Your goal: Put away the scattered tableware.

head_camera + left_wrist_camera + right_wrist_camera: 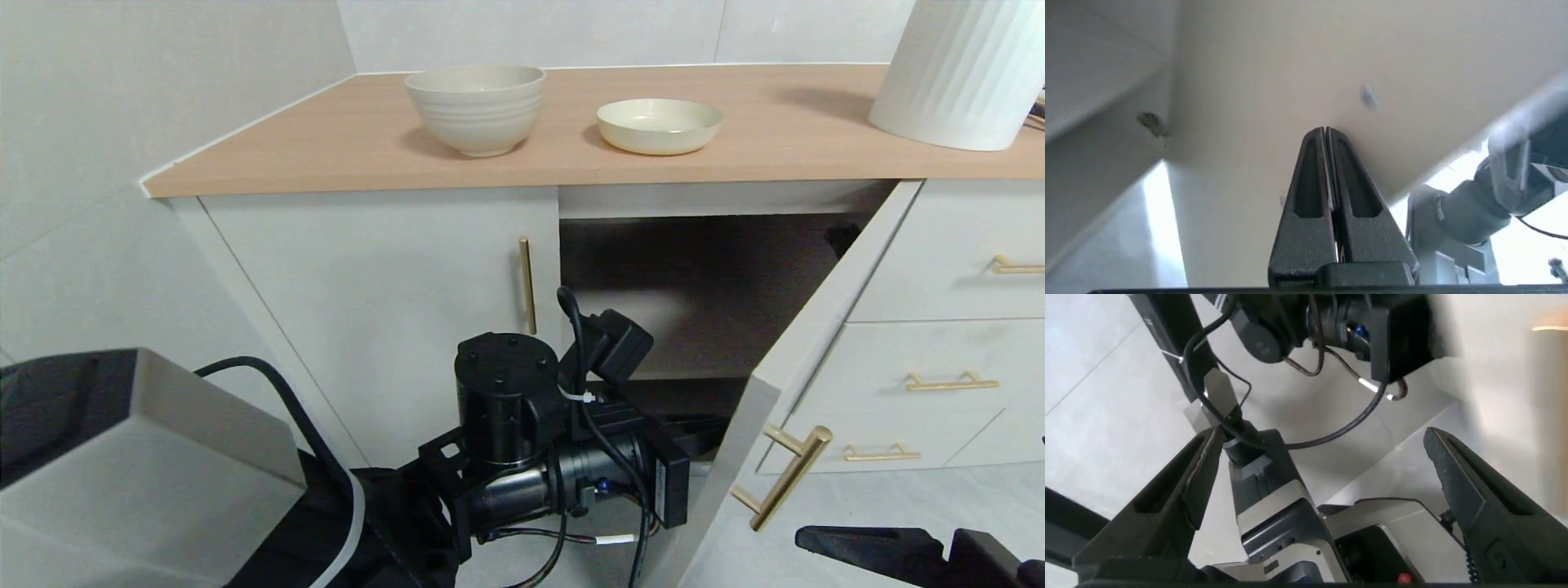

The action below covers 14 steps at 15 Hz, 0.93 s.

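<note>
- The right gripper [1327, 461] has its fingers spread wide apart and holds nothing; pale floor tiles lie beyond it.
- The left arm [531, 433] sits at lower centre of the head view, beside the open cabinet door [808, 351] with its brass handle [784, 478].
- The left gripper [1325, 135] has its fingers pressed together on nothing, with a pale panel just ahead of the tips.
- The cabinet [702, 278] is dark inside, at centre right.
- On the wooden countertop [326, 147] across the top, a deep cream bowl [478, 106] stands upright at upper centre.
- A shallow cream dish [660, 124] sits near it, to its right and apart.
- A ribbed white container [963, 73] fills the upper right corner.
</note>
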Available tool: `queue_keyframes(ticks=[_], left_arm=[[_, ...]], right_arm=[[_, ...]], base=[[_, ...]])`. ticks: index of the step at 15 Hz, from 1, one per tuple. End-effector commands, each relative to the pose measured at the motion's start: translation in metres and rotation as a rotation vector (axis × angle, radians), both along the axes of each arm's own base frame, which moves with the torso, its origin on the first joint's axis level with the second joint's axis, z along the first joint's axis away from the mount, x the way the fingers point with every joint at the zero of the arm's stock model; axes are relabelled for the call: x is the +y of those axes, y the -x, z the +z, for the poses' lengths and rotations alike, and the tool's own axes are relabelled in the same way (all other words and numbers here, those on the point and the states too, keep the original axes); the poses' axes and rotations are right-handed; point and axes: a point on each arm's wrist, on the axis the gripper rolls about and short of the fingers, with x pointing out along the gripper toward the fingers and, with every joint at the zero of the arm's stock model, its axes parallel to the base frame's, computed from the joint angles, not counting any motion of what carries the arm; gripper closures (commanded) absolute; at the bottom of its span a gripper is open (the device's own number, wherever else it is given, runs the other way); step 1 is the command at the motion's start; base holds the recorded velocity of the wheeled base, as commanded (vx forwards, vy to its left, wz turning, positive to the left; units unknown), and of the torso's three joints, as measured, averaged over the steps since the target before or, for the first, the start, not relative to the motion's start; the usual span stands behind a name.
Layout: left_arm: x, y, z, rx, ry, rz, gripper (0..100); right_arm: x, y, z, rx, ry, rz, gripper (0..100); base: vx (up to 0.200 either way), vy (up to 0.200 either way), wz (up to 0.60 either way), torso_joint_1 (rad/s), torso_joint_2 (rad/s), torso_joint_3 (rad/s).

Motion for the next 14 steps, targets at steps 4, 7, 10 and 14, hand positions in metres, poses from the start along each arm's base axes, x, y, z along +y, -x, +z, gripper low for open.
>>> queue_keyframes(ticks=[4, 7, 10, 14], left_arm=[[-0.005, -0.019, 0.000, -0.001, 0.001, 0.032, 100], [-0.006, -0.020, 0.003, -0.006, 0.007, 0.032, 100], [-0.011, -0.025, 0.000, -0.005, 0.006, 0.035, 100], [-0.023, -0.042, -0.004, 0.016, -0.019, 0.044, 100]], right_arm=[[-0.001, 0.001, 0.000, -0.004, -0.001, 0.002, 0], [-0.001, 0.001, -0.001, -0.004, 0.002, 0.002, 0], [-0.001, 0.001, -0.001, -0.004, 0.002, 0.002, 0], [-0.001, 0.001, -0.002, -0.001, 0.004, 0.002, 0]], base=[[0.000, 0.000, 0.00, 0.000, 0.00, 0.000], [0.000, 0.000, 0.00, 0.000, 0.00, 0.000], [-0.200, 0.000, 0.00, 0.007, 0.00, 0.001], [0.000, 0.000, 0.00, 0.000, 0.00, 0.000]])
